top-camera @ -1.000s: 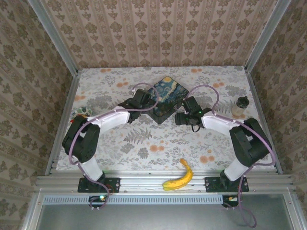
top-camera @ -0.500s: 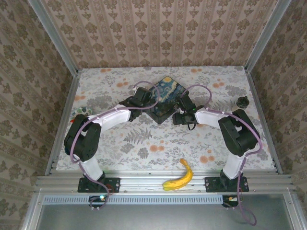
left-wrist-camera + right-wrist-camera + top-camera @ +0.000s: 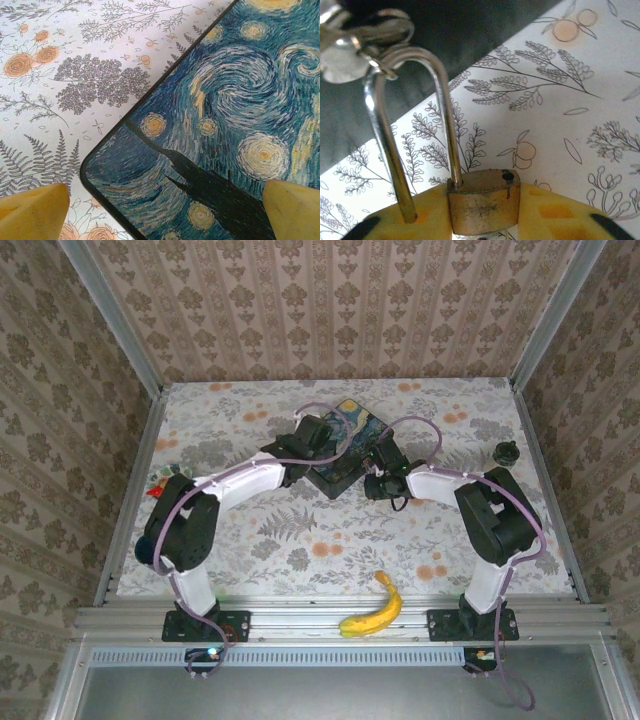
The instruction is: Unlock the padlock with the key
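Where the padlock is: We are seeing the little brass padlock [image 3: 484,201] in the right wrist view, sitting between the yellow fingers [image 3: 555,215] of our right gripper [image 3: 482,220]. Its shiny loop [image 3: 407,125] is sticking up and away from us. One leg of the loop is going into the brass body, and the other leg is passing beside it, so it is looking open on that side.

Keys: Some small silver keys [image 3: 355,42] are hanging on the top of the loop, close to the dark side of the painted tin [image 3: 225,125].

Right gripper: We are pinching the padlock body from both sides.

Left gripper: Our left gripper [image 3: 165,210] is spread wide and holding nothing. It is hanging over a corner of the tin with the starry night picture.

Worktop: The flowery worktop [image 3: 300,540] is also carrying a banana [image 3: 373,608] near the front edge, well apart from the arms.

Step we are on: We are thinking this is the grabbing step, getting the padlock steady.

Next move: We are guessing the left gripper is needing to come over and take a key. The keys are tiny, so it is needing a slow, careful pinch.
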Robot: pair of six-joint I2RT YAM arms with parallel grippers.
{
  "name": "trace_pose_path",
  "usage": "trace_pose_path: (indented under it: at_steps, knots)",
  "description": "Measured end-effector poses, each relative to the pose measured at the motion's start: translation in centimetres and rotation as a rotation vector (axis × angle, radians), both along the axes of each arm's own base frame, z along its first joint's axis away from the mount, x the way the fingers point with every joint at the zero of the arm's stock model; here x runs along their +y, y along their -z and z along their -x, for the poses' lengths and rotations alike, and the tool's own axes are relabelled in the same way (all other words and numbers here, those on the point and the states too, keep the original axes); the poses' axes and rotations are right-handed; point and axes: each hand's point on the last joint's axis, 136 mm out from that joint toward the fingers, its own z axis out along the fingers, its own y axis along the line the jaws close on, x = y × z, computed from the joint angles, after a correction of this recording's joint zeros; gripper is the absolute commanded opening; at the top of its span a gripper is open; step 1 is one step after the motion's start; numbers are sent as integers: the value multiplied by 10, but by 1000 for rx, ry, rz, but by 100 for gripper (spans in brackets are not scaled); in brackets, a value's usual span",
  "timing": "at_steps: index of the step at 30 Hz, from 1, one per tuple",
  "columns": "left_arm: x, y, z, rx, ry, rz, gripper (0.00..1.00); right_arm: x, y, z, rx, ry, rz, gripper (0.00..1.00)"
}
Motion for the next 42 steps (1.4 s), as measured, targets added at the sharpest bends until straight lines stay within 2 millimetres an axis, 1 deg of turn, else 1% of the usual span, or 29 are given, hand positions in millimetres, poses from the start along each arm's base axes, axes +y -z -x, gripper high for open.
trace_pose_path:
  at_steps: [3,4,6,10,22,32,36,42]
  knots:
    - [2,12,-2,16,-3,-35,100,2,-3,0,-4,-7,-12,3]
    - [2,16,-2,23,-3,-46,100,3,-4,0,-8,-12,-15,0]
    - [2,16,-4,19,-10,-53,100,4,-13,-2,-29,-9,-23,0]
    - [4,16,-4,21,-15,-59,100,3,-18,-5,-48,9,-40,0]
    - [3,16,-3,16,-17,-67,100,-1,-21,-9,-65,97,-82,0]
    - [2,17,-3,14,-15,-63,100,-9,-23,-16,-72,130,-103,0]
    - [0,17,-1,14,-11,-62,100,-10,-24,-21,-60,150,-164,0]
    - [0,17,-1,15,-9,-63,100,-3,-24,-27,-23,208,-293,0]
